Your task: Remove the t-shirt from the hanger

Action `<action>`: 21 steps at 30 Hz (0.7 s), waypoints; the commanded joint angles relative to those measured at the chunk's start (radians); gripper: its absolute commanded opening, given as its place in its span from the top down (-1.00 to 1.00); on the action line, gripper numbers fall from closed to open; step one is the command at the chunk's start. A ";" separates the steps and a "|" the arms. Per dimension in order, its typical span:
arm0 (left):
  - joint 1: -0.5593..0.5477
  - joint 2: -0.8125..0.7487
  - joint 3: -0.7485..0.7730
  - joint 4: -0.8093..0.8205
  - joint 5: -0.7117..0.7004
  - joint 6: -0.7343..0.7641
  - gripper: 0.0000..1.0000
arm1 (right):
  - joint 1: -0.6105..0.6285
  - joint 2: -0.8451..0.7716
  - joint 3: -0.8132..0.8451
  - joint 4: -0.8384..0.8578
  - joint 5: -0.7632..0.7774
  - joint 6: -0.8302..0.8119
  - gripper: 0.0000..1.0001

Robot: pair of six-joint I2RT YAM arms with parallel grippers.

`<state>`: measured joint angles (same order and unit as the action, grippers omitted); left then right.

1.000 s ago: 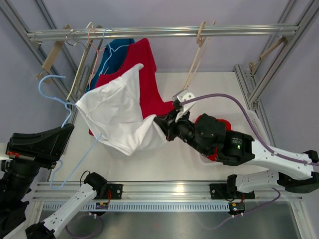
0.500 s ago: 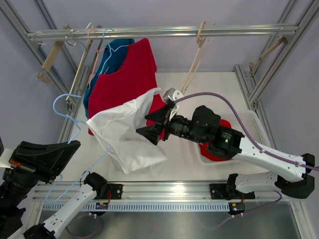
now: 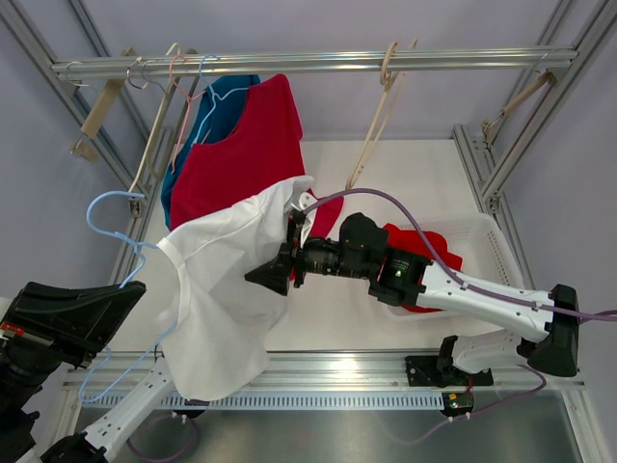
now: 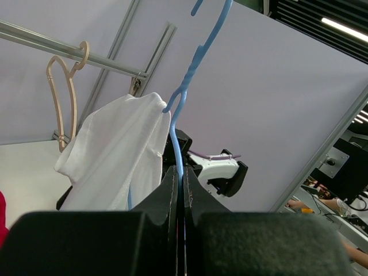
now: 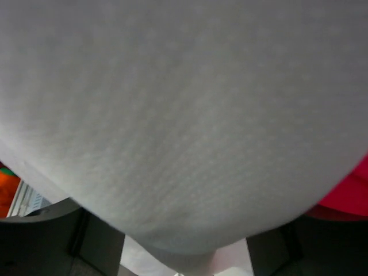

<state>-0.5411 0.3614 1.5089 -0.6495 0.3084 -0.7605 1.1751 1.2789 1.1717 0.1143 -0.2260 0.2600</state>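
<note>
- Over the last second the right gripper (image 3: pixel 268 278) has let go of the cloth and swung across toward the left arm. The t-shirt (image 3: pixel 217 289), earlier stretched sideways, now hangs slack and longer.
- The left gripper (image 4: pixel 183 172) has its fingers closed tight on the wire of the hanger (image 4: pixel 176 144). The wire rises straight up from between them, and the hook is above.
- The t-shirt hangs on one side of that wire, just past the left fingertips. One shoulder is on the hanger and the body falls away below.
- The right fingers are spread wide. White cloth lies across the gap and fills the wrist view, so it appears draped over them rather than pinched, though that view is too close to be sure.
- From the right fingers the shirt is directly ahead and touching. The hanger is beyond it, on the left arm's side.
- The shirt's long axis runs from the hanger's shoulder down to the hem, and the right gripper is partway along it.
- The right gripper is nearer the cloth, so it would probably do the gripping and pulling away from the wire.
</note>
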 commanded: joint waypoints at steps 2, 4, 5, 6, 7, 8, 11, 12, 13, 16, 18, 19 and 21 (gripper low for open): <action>0.001 0.025 0.017 0.065 0.009 0.009 1.00 | -0.005 -0.024 -0.012 0.151 -0.096 0.048 0.34; 0.000 0.019 0.019 0.060 -0.031 0.041 1.00 | -0.002 -0.070 -0.006 0.118 -0.055 0.051 0.81; 0.001 0.014 0.019 0.051 -0.046 0.052 1.00 | 0.001 -0.091 -0.001 0.104 -0.030 0.051 0.97; 0.001 0.013 0.019 0.033 -0.057 0.061 1.00 | 0.003 -0.114 0.005 0.061 -0.001 0.044 1.00; 0.001 0.014 0.020 0.019 -0.078 0.078 1.00 | 0.004 -0.154 0.015 0.030 0.057 0.036 1.00; 0.001 0.014 0.022 0.008 -0.084 0.088 1.00 | 0.006 -0.171 0.047 -0.005 0.095 0.021 1.00; 0.000 0.028 0.040 -0.048 -0.124 0.125 1.00 | 0.004 -0.245 0.136 -0.196 0.242 0.004 1.00; 0.001 0.031 0.045 -0.058 -0.130 0.144 1.00 | 0.004 -0.275 0.158 -0.221 0.267 0.004 1.00; 0.000 0.039 0.054 -0.079 -0.144 0.165 1.00 | 0.004 -0.301 0.233 -0.307 0.313 -0.013 1.00; 0.001 0.043 0.059 -0.090 -0.152 0.185 1.00 | 0.004 -0.293 0.339 -0.408 0.349 -0.031 1.00; 0.001 0.053 0.065 -0.098 -0.152 0.196 1.00 | 0.004 -0.276 0.459 -0.497 0.359 -0.063 1.00; 0.001 0.056 0.066 -0.098 -0.143 0.205 1.00 | 0.006 -0.251 0.504 -0.525 0.364 -0.074 1.00; 0.001 0.070 0.070 -0.105 -0.129 0.207 1.00 | 0.004 -0.210 0.672 -0.641 0.388 -0.109 1.00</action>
<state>-0.5411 0.3824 1.5578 -0.7681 0.1829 -0.5953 1.1774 1.0260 1.6741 -0.3485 0.0906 0.2241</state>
